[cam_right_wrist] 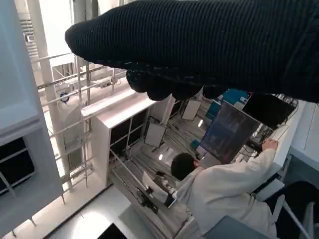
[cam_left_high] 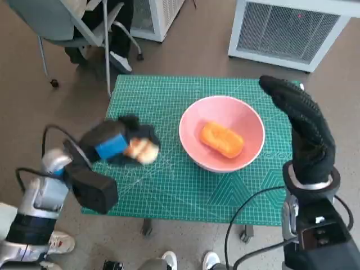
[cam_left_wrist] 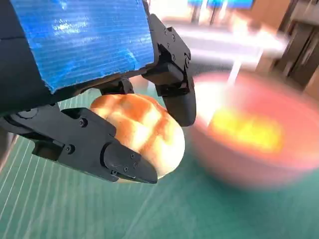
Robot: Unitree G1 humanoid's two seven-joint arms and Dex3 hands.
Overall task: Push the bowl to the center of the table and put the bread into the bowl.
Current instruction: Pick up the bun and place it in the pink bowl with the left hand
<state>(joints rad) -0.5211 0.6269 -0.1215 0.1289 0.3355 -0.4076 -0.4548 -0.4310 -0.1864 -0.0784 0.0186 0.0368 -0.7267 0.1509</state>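
A pink bowl stands right of the middle of the green mat, with an orange bread-like piece lying inside it. My left hand holds a pale golden bread roll over the mat, just left of the bowl. In the left wrist view the black fingers clasp the roll from both sides, and the bowl shows blurred beyond it. My right hand, in its black glove, is raised at the right edge of the mat beside the bowl and holds nothing.
A chair with a person's legs stands beyond the table's far left corner. A white grilled unit sits on the floor at the far right. Shoes show near the front edge. A person in white appears in the right wrist view.
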